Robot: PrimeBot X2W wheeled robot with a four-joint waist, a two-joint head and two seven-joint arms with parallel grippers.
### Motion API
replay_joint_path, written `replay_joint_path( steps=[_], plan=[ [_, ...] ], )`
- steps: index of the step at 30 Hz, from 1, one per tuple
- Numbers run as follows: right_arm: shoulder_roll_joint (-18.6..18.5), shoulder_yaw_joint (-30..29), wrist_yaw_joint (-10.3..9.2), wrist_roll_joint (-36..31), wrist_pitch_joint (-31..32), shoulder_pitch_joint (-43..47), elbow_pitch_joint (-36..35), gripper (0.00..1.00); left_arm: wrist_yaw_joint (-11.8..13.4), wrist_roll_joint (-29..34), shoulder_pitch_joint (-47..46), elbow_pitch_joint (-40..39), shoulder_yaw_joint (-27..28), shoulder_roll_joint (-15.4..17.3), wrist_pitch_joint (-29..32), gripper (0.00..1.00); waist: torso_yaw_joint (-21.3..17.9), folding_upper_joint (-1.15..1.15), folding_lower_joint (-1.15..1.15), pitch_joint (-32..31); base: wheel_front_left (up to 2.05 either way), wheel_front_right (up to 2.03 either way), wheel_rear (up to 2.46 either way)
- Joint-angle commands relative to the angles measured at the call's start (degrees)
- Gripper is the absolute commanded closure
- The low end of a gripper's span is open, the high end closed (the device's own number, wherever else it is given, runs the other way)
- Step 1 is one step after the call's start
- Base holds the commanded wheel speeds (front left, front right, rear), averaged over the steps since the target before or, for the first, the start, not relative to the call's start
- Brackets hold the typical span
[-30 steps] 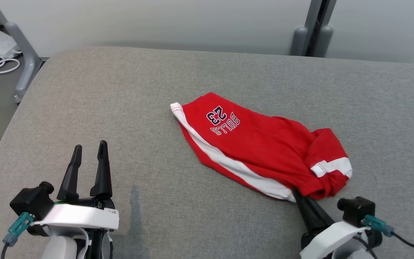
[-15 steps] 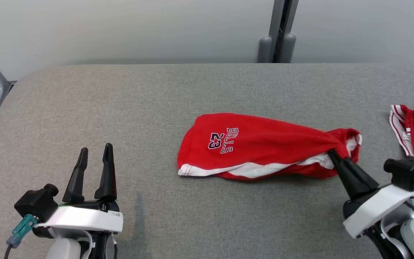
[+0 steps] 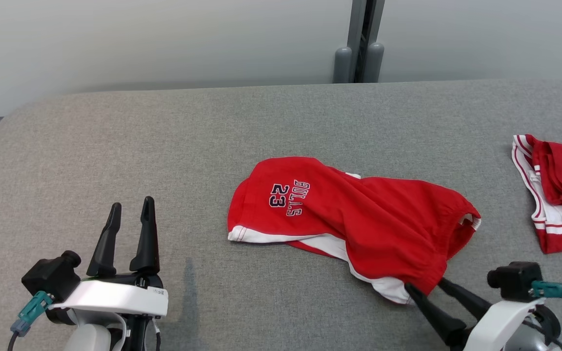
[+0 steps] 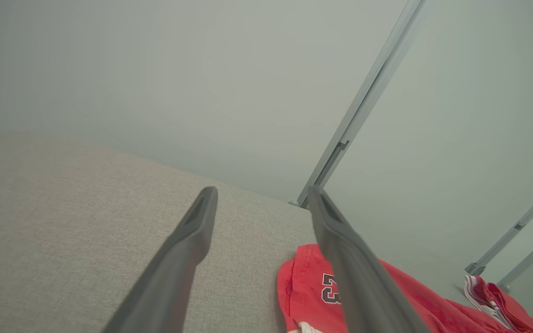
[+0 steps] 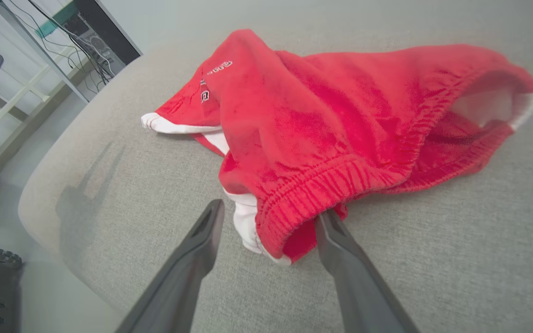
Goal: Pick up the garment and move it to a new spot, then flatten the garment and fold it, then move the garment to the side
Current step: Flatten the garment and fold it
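Note:
The garment [image 3: 354, 219] is a pair of red shorts with white side stripes and a "BULLS 23" print. It lies crumpled on the grey padded table [image 3: 164, 146], right of centre. In the right wrist view the garment [image 5: 331, 120] has its elastic waistband nearest the fingers. My right gripper [image 3: 427, 287] stands open at that waistband corner, its jaws apart, the cloth's edge lying between the tips and against one finger [image 5: 340, 245]. My left gripper [image 3: 130, 209] rests open at the lower left, well clear of the garment [image 4: 308, 291].
A second red and white garment [image 3: 554, 190] lies folded at the table's right edge. A grey post [image 3: 359, 44] stands behind the table against the pale wall. The table's left half is bare padding.
The right gripper has opened and let go of the waistband, and the shorts have dropped and spread on the table. The camera has shifted rightward. The left arm has moved a little, staying at the same height.

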Motion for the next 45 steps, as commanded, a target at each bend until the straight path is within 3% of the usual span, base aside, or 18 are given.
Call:
replay_joint_path(
  steps=[1, 7, 13, 22, 29, 36, 43, 44, 45],
  plan=[
    [0.2, -1.9, 0.00, 0.9, -0.9, -0.2, -1.3, 0.00, -0.1, 0.5, -0.2, 0.0, 0.3, 0.2, 0.0, 0.00, -0.4, 0.00, 0.00, 0.1, 0.00, 0.00, 0.00],
    [0.7, -7.9, 0.00, -0.1, -3.4, -1.8, -5.2, 0.00, -0.1, 0.9, -0.8, -0.3, 0.3, 0.2, 0.0, 0.00, -1.0, 0.00, 0.00, 0.5, 0.00, 0.00, 0.00],
    [3.4, -14.4, 0.04, -4.3, -7.1, -2.6, -2.8, 0.00, -0.1, 0.9, -1.3, -0.4, -0.2, 0.2, 0.0, 0.00, -1.0, 0.00, 0.00, 0.7, 0.00, 0.00, 0.00],
    [8.4, -23.1, 0.00, -8.2, -7.8, -7.7, 7.6, 0.00, -0.1, 1.2, -2.0, 0.1, -1.8, 0.3, 0.0, 0.00, 0.1, 0.00, 0.00, 1.9, 0.00, 0.00, 0.00],
    [9.9, -27.9, 0.00, -4.8, -1.4, -17.0, 20.5, 0.00, -0.1, 1.4, -3.5, 0.6, -3.6, 0.2, 0.0, 0.00, 3.0, 0.00, 0.00, 4.2, 0.00, 0.00, 0.00],
    [7.9, -26.4, 0.00, -3.7, 5.4, -22.5, 30.9, 0.00, -0.1, 1.1, -4.4, 1.1, -4.4, 0.3, 0.0, 0.00, 5.6, 0.00, 0.00, 5.6, 0.00, 0.00, 0.00],
    [6.0, -19.9, 0.00, 3.1, 14.0, -22.1, 30.0, 0.00, -0.1, 0.9, -3.7, 1.3, -4.1, 0.3, 0.0, 0.00, 6.2, 0.00, 0.00, 5.2, 0.00, 0.00, 0.00],
    [5.3, -18.8, 0.00, 3.5, 14.7, -21.8, 29.2, 0.17, -0.1, 0.8, -3.7, 1.3, -4.1, 0.3, 0.0, 0.00, 6.2, 0.00, 0.00, 5.1, 0.00, 0.00, 0.00],
    [4.5, -17.8, 0.00, 3.7, 14.7, -21.8, 28.1, 0.65, -0.1, 0.8, -3.7, 1.3, -4.0, 0.2, 0.0, 0.00, 6.1, 0.00, 0.00, 5.0, 0.00, 0.00, 0.00]
  ],
)
